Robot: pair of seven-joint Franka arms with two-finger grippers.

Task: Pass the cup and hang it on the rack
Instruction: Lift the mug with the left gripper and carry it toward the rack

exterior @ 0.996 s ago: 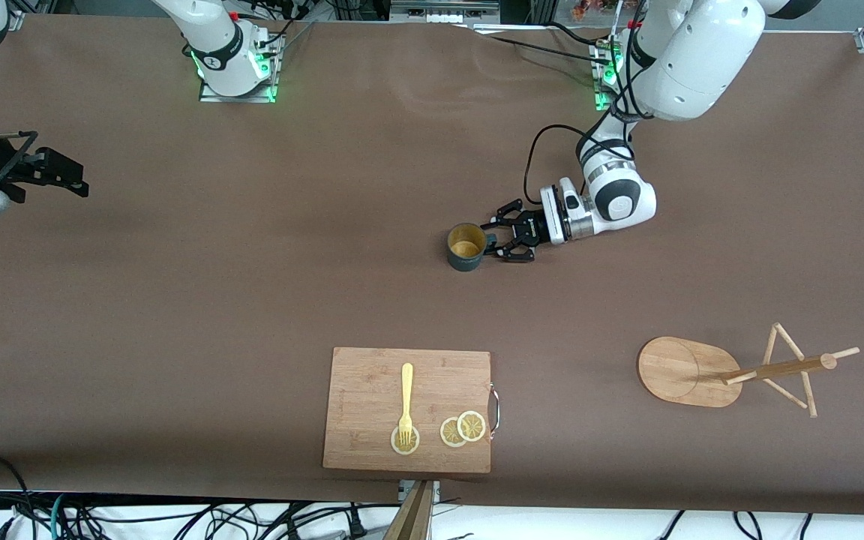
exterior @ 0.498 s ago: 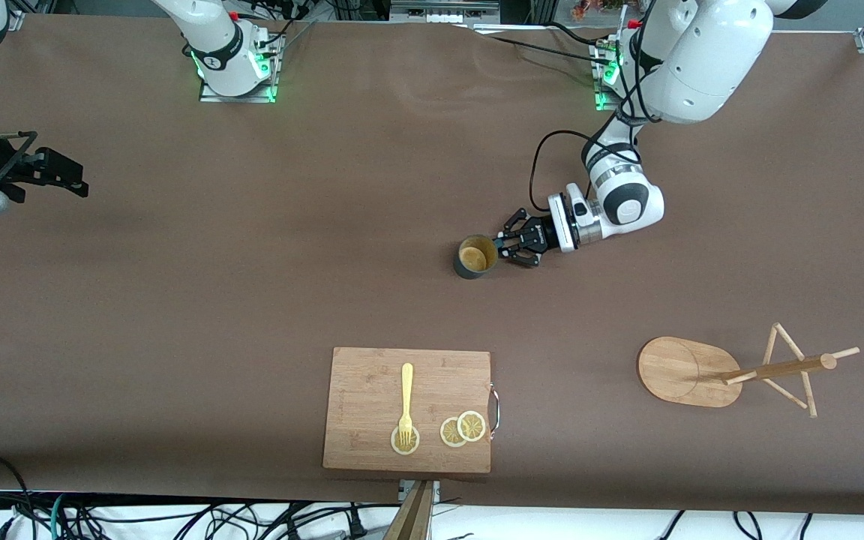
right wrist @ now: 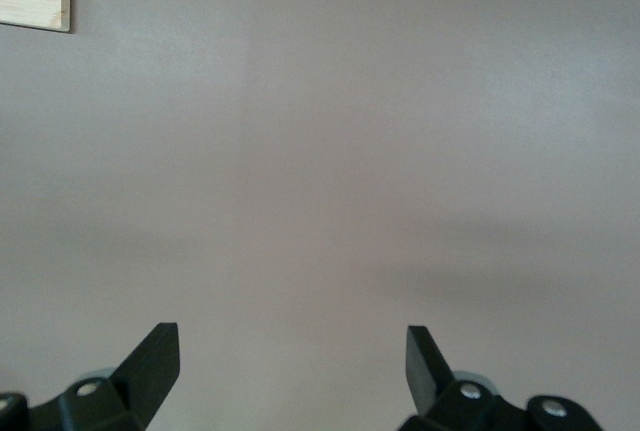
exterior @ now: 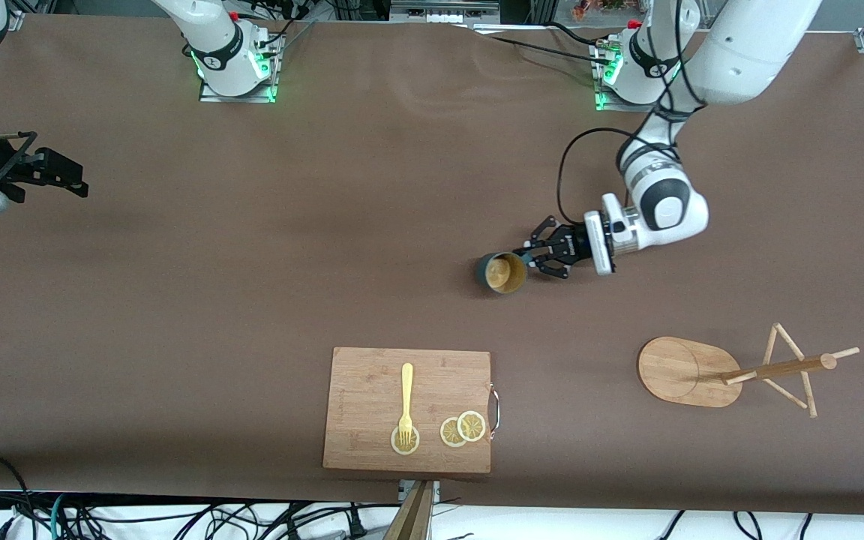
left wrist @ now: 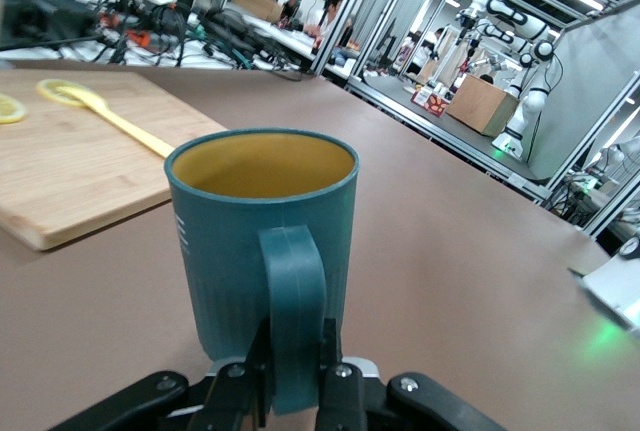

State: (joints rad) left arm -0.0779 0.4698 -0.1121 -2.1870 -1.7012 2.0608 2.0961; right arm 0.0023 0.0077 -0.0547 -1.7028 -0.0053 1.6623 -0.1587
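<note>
Front view shows the left pincer (exterior: 533, 259) over the middle of the desk (exterior: 252, 262), gripping the cup (exterior: 501, 272) by its loop handle. The cup is lifted and tilted, its yellowish-tan inside turned toward the front camera. The cup hangs at the tip of the pincer, on the side away from the left arm's wrist.

Left wrist view confirms the grip: the fingers (left wrist: 335, 376) are closed on both sides of the handle (left wrist: 293, 311), low on the loop, and the ribbed teal body of the cup (left wrist: 262, 241) sits just past them with its open mouth up in that picture.

The rack (exterior: 732, 371) stands upright near the front edge of the desk, toward the left arm's end. Its oval base (exterior: 683, 371) lies flat and its post points up, with thin pegs splayed around the post. The cup and the rack are well apart.

A cutting board (exterior: 408, 410) lies at the middle of the front edge. It carries a yellow fork (exterior: 406, 401) and lemon slices (exterior: 462, 428).

The right pincer (exterior: 42, 171) waits at the edge of the desk at the right arm's end. In the right wrist view its fingers (right wrist: 152, 361) are spread wide apart over bare desk, holding nothing.
</note>
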